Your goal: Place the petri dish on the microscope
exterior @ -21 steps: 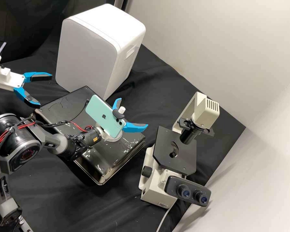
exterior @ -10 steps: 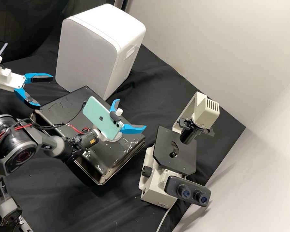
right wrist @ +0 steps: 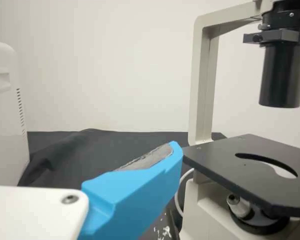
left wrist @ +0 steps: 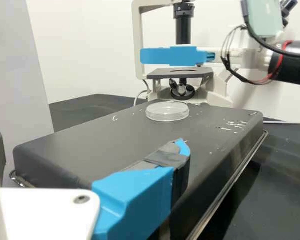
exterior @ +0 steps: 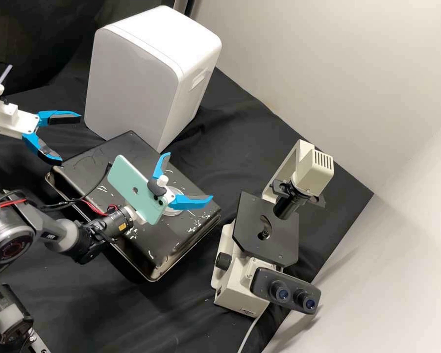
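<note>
Left wrist view shows me the petri dish (left wrist: 167,111) lying flat on the black tray (left wrist: 90,145), at the end near the microscope (exterior: 240,274). My right gripper (exterior: 189,177) hangs over the dish with its jaws spread wide, holding nothing. The dish sits right under them, so I think this arm must draw back as it goes down. It is round, so any side will do. My left gripper (exterior: 67,137) is open too, well apart at the tray's other end.
</note>
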